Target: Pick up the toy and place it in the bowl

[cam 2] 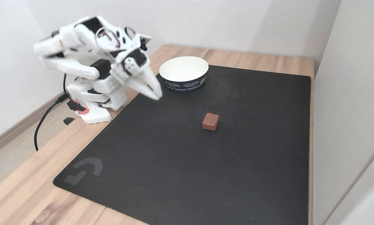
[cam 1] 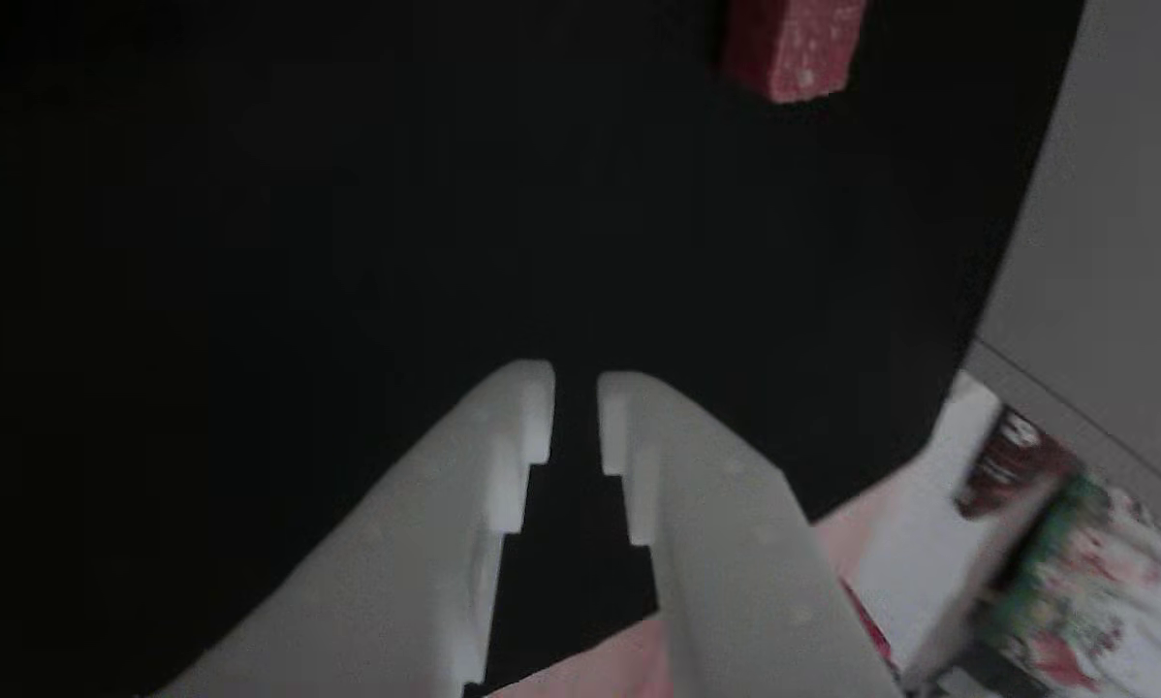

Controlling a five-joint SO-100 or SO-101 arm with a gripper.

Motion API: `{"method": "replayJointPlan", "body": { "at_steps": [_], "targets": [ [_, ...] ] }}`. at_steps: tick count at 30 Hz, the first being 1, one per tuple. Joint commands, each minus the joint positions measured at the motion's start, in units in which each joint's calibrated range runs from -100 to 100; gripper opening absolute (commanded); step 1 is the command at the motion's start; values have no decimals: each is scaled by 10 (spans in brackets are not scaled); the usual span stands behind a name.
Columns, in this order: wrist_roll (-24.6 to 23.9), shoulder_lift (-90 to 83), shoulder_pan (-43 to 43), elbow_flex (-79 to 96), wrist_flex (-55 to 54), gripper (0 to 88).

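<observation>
Nearest in the fixed view: black mat (cam 2: 187, 175) covering most of a wooden table (cam 2: 24, 200), pale logo mark at its near left corner. At mid-mat, toy (cam 2: 210, 121), a small dark-red block, flat on the mat and touching nothing. Well apart from it, up and to the left, gripper (cam 2: 155, 93) held above the mat's left edge, angled downward, blurred. Behind, white arm base (cam 2: 95, 103) on bare wood beside the mat, black cable trailing off the table's left side. Farther back, bowl (cam 2: 184, 74) upright at the mat's far edge, white inside, dark printed band around the outside, nothing seen in it. Beyond, white wall.

In the other view: 2 white fingers (cam 1: 503, 456) of the gripper (cam 1: 576, 383) rising from the bottom edge, tips slightly apart with a narrow gap, nothing between them. Ahead and to the right, toy (cam 1: 794, 44) at the top edge, dark red with pale speckles, partly cut off. Blurred clutter at lower right, not identifiable.
</observation>
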Motion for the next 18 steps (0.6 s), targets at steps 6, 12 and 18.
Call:
{"method": "replayJointPlan", "body": {
  "at_steps": [6, 12, 18],
  "targets": [
    [-3, 346, -2, -299, -30, 22],
    [-56, 508, -3, -457, -15, 22],
    [-61, 633, -37, -588, 38, 22]
  ]
}}
